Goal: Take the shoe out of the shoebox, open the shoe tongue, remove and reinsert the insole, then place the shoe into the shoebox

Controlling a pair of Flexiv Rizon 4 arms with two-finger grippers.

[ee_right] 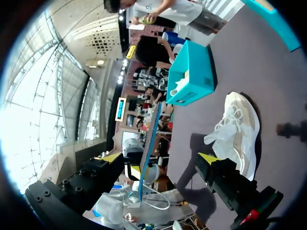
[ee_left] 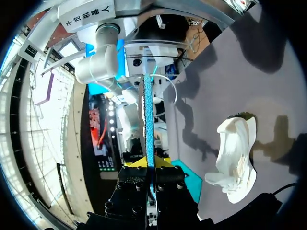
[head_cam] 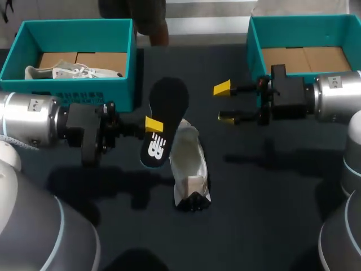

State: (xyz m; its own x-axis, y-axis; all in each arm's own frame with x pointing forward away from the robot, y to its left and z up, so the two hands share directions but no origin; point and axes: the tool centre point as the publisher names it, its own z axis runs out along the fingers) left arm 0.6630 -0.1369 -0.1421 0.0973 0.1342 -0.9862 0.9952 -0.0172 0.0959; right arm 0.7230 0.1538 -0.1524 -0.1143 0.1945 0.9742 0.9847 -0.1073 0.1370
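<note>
My left gripper (head_cam: 153, 125) is shut on a black insole (head_cam: 169, 97) and holds it above the table, logo end down. In the left wrist view the insole (ee_left: 148, 120) stands edge-on between the closed fingers of the gripper (ee_left: 149, 167). The white shoe (head_cam: 189, 164) (ee_left: 235, 155) lies on the dark table just right of the insole; it also shows beside my left gripper. My right gripper (head_cam: 224, 104) hovers open to the right of the insole, holding nothing. From the right wrist, the insole (ee_right: 149, 143) is ahead between the open gripper (ee_right: 160, 158), with the shoe (ee_right: 238, 132) off to the right.
A teal shoebox (head_cam: 121, 84) at the back left holds another white shoe (head_cam: 67, 72). A second teal shoebox (head_cam: 254, 42) at the back right shows only its cardboard floor. The left box (ee_right: 194, 72) also shows past the shoe in the right wrist view.
</note>
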